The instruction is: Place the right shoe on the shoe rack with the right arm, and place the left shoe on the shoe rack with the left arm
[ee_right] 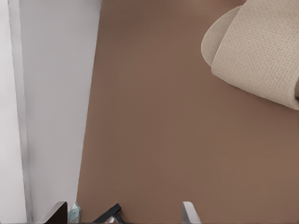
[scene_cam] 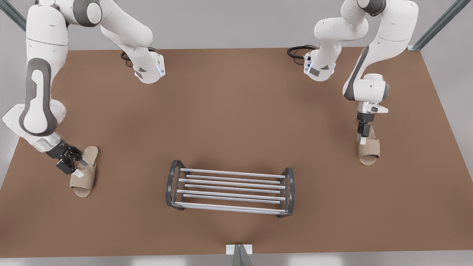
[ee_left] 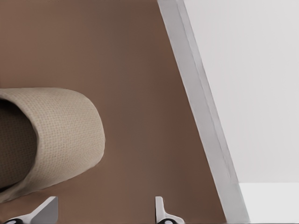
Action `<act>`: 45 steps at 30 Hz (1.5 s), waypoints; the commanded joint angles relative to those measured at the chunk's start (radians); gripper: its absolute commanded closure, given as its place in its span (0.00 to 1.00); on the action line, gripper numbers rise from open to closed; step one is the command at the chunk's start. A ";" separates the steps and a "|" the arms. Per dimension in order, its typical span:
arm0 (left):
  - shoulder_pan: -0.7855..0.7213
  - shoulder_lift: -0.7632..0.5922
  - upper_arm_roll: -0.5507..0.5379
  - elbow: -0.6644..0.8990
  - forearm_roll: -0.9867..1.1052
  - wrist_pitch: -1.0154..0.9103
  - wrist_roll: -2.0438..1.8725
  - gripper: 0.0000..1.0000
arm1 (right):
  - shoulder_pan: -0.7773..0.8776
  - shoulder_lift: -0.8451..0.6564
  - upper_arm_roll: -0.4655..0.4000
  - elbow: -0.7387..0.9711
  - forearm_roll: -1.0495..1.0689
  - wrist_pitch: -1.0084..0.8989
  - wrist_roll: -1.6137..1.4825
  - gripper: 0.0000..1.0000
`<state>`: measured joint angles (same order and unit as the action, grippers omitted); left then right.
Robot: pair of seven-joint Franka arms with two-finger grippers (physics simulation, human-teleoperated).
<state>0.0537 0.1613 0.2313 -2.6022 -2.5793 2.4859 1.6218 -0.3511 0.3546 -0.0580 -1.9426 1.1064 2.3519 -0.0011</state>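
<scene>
Right arm: it stands at the front view's left, bent down to the table [scene_cam: 236, 111]. The right gripper [scene_cam: 81, 167] is tilted and sits near the right shoe [scene_cam: 85, 179]. Its white tips are both over bare table, to one side of the shoe. In the right wrist view the fingers [ee_right: 189, 213] are apart, with bare table between them. The shoe's open toe lies well off from them, pointing to the table edge. I cannot tell from the front view whether either tip touches the shoe.

Left arm: it stands at the front view's right. The left gripper [scene_cam: 363, 139] points almost straight down beside the strap of the left shoe [scene_cam: 369, 152]. In the left wrist view the fingers [ee_left: 161, 212] are parted and nothing is between them. The shoe's strap lies just beside one finger, outside the gap.

Shoes: both lie flat on the table with toes toward the near edge, one at each side, well apart from the rack.

Rack [scene_cam: 232, 173]: it stands upright between the two shoes, near the table's front edge, and its bars are bare.
</scene>
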 commanded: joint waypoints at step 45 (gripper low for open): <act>0.117 0.086 0.019 0.065 -0.061 0.004 0.900 0.00 | -0.028 0.195 0.067 -0.055 1.087 0.218 -1.795 0.10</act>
<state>0.1696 0.2459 0.2508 -2.5376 -2.6367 2.4947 2.5829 -0.3821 0.5502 0.0144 -2.0018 2.1934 2.5688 -1.6750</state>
